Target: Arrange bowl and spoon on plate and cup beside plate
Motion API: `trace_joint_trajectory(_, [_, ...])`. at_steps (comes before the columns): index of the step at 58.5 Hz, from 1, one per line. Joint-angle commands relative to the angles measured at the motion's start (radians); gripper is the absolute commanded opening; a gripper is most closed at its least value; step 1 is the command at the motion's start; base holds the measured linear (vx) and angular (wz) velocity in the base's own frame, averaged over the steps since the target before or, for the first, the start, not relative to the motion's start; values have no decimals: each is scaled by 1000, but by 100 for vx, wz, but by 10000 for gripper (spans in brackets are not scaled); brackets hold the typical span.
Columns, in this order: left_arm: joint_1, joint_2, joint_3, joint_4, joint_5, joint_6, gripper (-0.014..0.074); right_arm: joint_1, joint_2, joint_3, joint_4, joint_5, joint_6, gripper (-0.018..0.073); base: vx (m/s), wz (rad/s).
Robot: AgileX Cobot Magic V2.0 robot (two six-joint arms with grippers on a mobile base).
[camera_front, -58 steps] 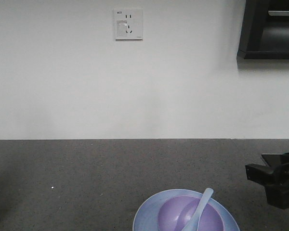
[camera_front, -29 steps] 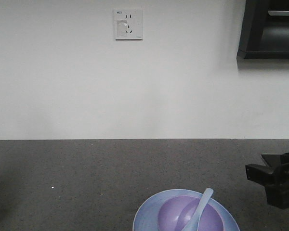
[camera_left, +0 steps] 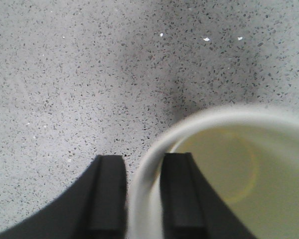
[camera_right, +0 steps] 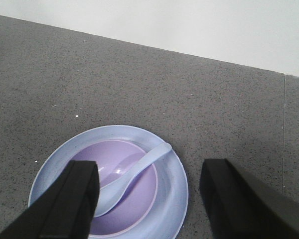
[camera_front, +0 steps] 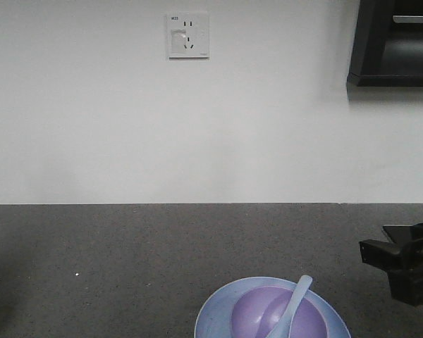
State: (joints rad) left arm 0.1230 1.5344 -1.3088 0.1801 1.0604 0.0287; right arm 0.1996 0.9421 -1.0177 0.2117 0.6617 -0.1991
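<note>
The pale blue plate [camera_right: 177, 184] lies on the dark counter with the lavender bowl [camera_right: 139, 201] standing on it. The pale blue spoon [camera_right: 142, 163] rests in the bowl, its handle leaning over the rim toward the back right. My right gripper [camera_right: 148, 172] hangs open above them, its fingers wide apart. The front view shows the plate [camera_front: 211, 310], bowl [camera_front: 250, 313], spoon [camera_front: 297, 292] and right gripper [camera_front: 402, 267]. In the left wrist view my left gripper [camera_left: 143, 169] is shut on the wall of the cup [camera_left: 224, 174], one finger inside the cream interior, one outside.
Speckled grey counter [camera_left: 65, 74] lies under the cup. A white wall with a socket plate [camera_front: 188, 35] runs behind the counter. A dark cabinet [camera_front: 398, 42] hangs at the upper right. A counter seam [camera_right: 284, 134] runs to the right of the plate.
</note>
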Motion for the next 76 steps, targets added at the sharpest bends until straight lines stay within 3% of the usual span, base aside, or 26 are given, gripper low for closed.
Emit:
trace_joint_trajectory(1, [0,-34,-32,8,-26,1,179,-2,-15,-28,-2,-82,-5,505,0,0])
trace_joint_trajectory(21, [0,-68,-32,9,-49,-2,42,-2,-15,-28,-2,-98,-2,505,0,0])
trace_joint_trajectory(37, [-3,-188,-32,-44,-165,-84,-6,-2,-15,-28,-1,-100,-2,505,0,0])
trace_joint_trajectory(46, [-3,-242,-32,-207,-197,-75,0,-2,-15,-28,-1,-104,-2,505,0,0])
trace_joint_trajectory(57, [-7,-244,-32,-584,-290,51,0,-2,-15,-28,-1,-104,-2,505,0,0])
trace_joint_trajectory(62, [-35,-237,-32,-715,-304,127,0,-2,-15,-28,0,-105,-2,505,0,0])
trace_joint_trajectory(68, [-93,-222,-32,-809,-304,180,0,-2,-15,-28,6,-111,6,505,0,0])
trace_joint_trajectory(76, [-196,-185,-32,-819,-303,184,0,-2,-15,-28,6,-121,21,505,0,0])
